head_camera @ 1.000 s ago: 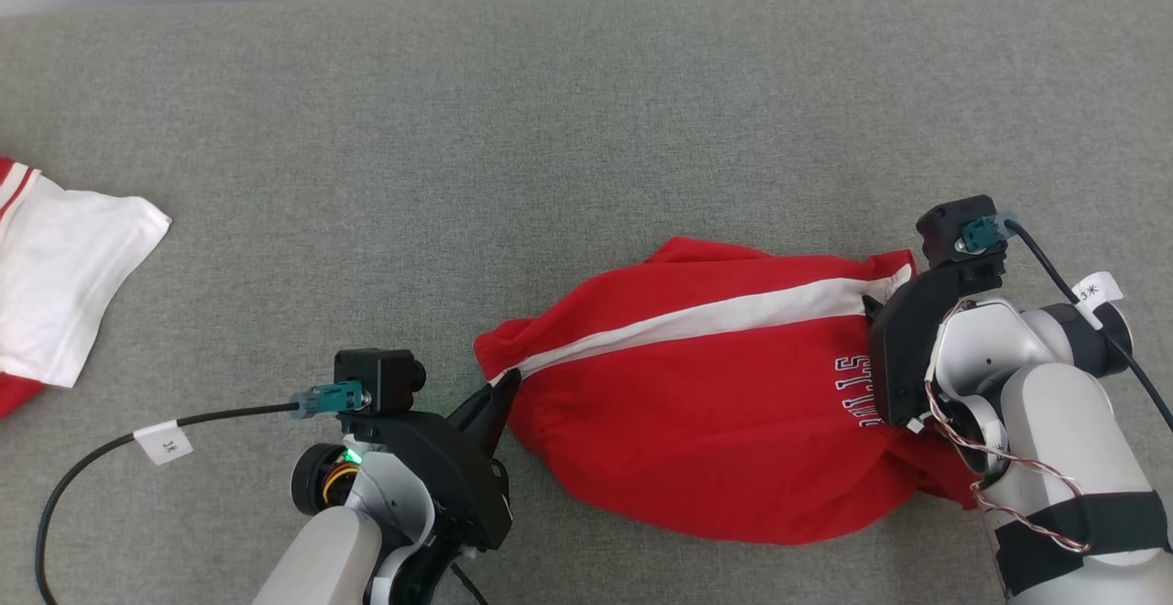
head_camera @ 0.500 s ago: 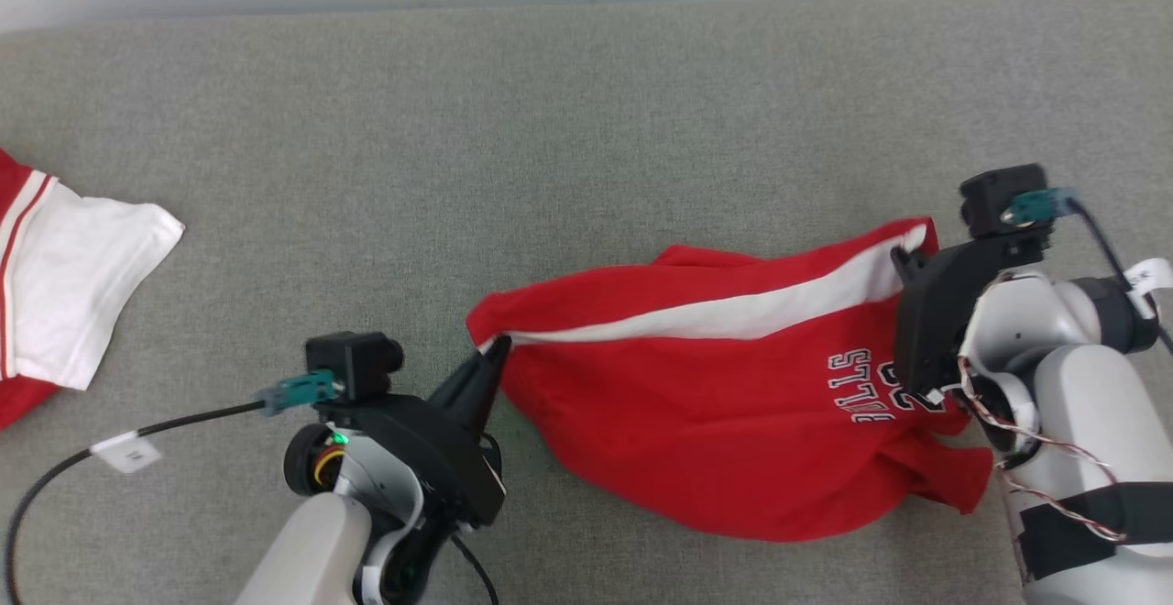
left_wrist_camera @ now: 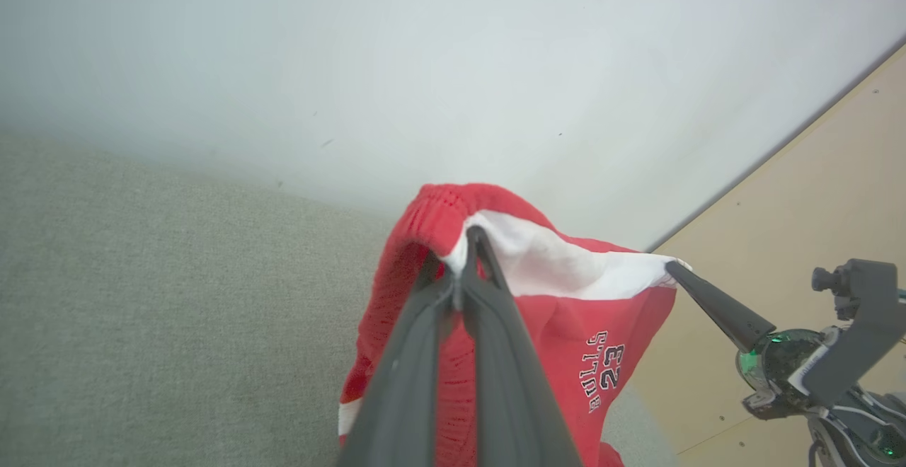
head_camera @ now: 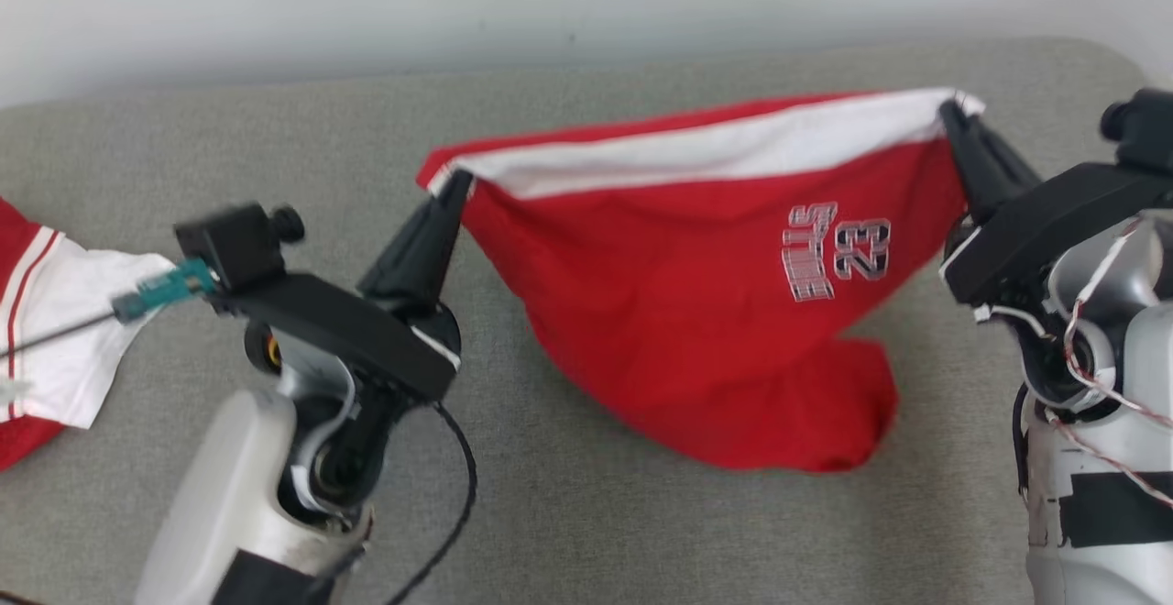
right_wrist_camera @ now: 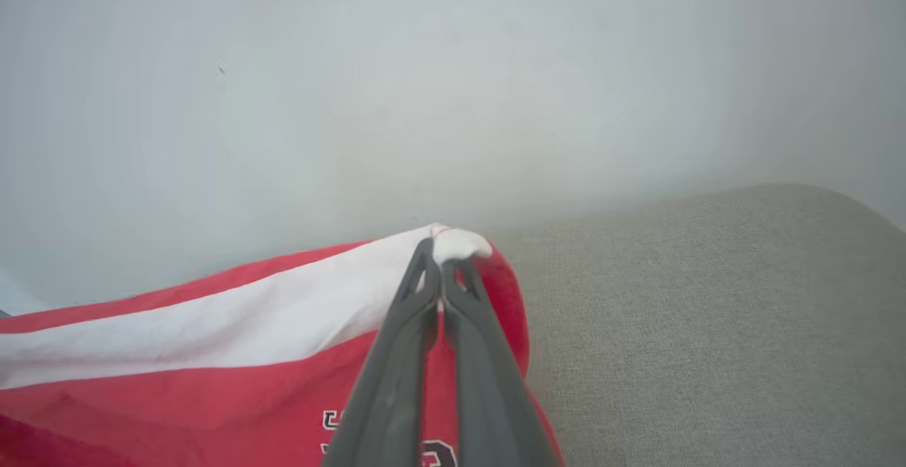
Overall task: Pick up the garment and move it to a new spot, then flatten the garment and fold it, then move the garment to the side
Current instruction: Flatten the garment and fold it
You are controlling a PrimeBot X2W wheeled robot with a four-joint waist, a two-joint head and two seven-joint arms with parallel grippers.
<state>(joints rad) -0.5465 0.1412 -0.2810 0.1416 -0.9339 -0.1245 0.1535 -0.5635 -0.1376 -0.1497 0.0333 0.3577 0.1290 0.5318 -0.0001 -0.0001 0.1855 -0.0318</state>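
The garment [head_camera: 696, 312] is a red pair of shorts with a white band along its top edge and a printed "23". It hangs lifted between both arms, its lower end sagging toward the grey surface [head_camera: 568, 513]. My left gripper [head_camera: 455, 181] is shut on the band's left corner, also visible in the left wrist view [left_wrist_camera: 468, 237] with the garment [left_wrist_camera: 566, 325] draped below. My right gripper [head_camera: 953, 112] is shut on the band's right corner; the right wrist view has the same pinch [right_wrist_camera: 440, 248] on the garment [right_wrist_camera: 233, 354].
A second red and white piece of clothing [head_camera: 46, 330] lies at the far left of the grey padded surface. A pale wall [head_camera: 367, 9] runs behind it. A tan panel [left_wrist_camera: 814, 191] stands at the right in the left wrist view.
My right gripper closed on the band's right corner. Both grippers then rose and stretched the garment off the surface. The head camera tilted up, bringing the wall into view.
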